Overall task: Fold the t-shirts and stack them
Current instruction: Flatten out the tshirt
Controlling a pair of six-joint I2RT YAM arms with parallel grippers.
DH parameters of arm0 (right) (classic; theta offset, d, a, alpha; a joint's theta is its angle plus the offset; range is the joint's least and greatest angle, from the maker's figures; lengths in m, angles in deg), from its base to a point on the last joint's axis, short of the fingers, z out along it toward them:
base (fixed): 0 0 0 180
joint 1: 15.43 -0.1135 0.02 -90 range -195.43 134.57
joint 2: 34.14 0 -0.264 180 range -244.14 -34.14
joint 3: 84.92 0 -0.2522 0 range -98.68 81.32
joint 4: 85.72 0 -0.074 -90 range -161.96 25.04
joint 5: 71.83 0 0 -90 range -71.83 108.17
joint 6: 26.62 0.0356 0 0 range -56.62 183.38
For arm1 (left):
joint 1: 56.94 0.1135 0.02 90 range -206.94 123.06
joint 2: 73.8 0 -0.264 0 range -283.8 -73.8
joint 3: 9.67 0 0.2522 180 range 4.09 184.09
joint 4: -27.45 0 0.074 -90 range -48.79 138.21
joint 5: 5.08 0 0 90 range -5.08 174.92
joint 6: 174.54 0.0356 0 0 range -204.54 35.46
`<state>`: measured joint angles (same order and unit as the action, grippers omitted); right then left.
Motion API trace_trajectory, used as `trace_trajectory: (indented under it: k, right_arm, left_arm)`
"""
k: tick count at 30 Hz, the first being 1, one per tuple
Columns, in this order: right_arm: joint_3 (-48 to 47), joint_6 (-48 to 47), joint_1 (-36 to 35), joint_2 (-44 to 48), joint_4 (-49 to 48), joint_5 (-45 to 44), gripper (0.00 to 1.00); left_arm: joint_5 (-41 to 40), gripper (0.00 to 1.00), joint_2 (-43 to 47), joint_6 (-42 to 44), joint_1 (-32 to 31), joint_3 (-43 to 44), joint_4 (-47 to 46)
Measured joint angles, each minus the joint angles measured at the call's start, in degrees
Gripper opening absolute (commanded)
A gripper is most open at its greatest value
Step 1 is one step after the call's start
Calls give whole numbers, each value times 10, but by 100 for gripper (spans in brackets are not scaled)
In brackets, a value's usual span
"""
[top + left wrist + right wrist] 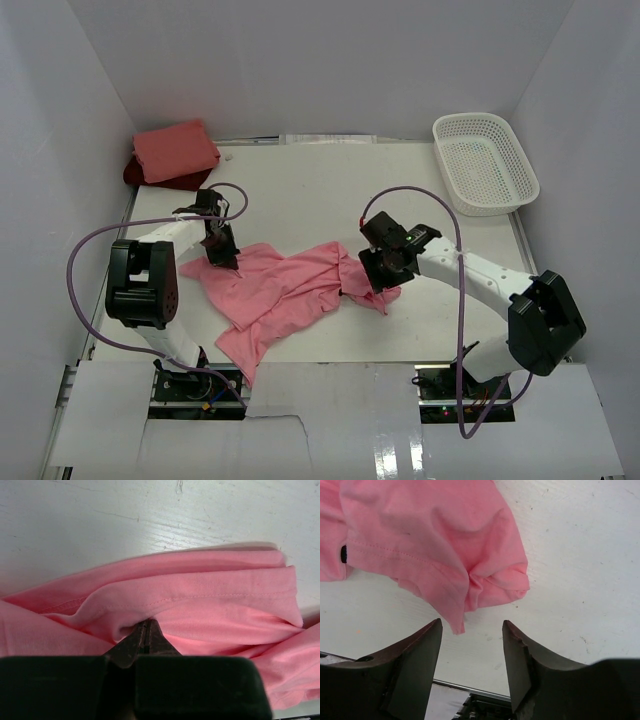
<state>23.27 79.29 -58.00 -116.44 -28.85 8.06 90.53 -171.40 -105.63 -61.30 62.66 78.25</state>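
The left claw (146, 632) pinches the rose pink t-shirt (285, 290) at its 9 o'clock side. The right claw (472, 622) is wide and empty at its 3 o'clock side.

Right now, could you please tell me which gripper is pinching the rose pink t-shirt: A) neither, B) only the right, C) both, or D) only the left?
D: the left gripper is shut on a fold of the rose pink t-shirt, while the right gripper stands open, clamping nothing.
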Motion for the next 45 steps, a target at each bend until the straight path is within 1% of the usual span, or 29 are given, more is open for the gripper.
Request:
trace_trajectory:
  k: [3, 10, 15, 24, 25, 26, 27, 28, 32, 34, 36, 39, 42, 45]
  right_arm:
    - [7, 2, -10, 2, 3, 2, 54]
    - [49, 3, -40, 6, 7, 3, 54]
    - [78, 3, -48, 5, 2, 15, 51]
    - [83, 2, -48, -19, -46, 29, 45]
    - [83, 2, -48, -22, -50, 30, 42]
    - [83, 1, -48, -25, -55, 30, 37]
    - [83, 0, -48, -26, -59, 31, 14]
    - [83, -4, -48, -28, -61, 31, 8]
    - [83, 1, -48, -33, -64, 28, 8]
    - [66, 0, -48, -33, -44, 15, 8]
    - [21, -7, -45, -34, -18, -3, 8]
    - [-120, -30, -30, -66, 14, -21, 8]
    - [-327, -59, -4, -145, 29, -10, 8]
    - [-562, -82, 14, -266, 55, 21, 8]
  left_arm:
    - [-1, 0, 0, 0, 1, 0, 0]
    - [-1, 0, 0, 0, 1, 0, 0]
    - [-1, 0, 0, 0, 1, 0, 0]
    - [-1, 0, 0, 0, 1, 0, 0]
    - [-1, 0, 0, 0, 1, 0, 0]
    - [-1, 0, 0, 0, 1, 0, 0]
    - [-1, 0, 0, 0, 1, 0, 0]
    - [-1, 0, 0, 0, 1, 0, 0]
    - [-1, 0, 0, 0, 1, 0, 0]
    - [-2, 0, 1, 0, 1, 0, 1]
    - [-3, 0, 1, 0, 1, 0, 1]
    - [-3, 0, 1, -1, 1, 2, 3]
    - [-3, 0, 1, -5, 2, 12, 6]
    - [-1, 1, 0, -14, 10, 49, 20]
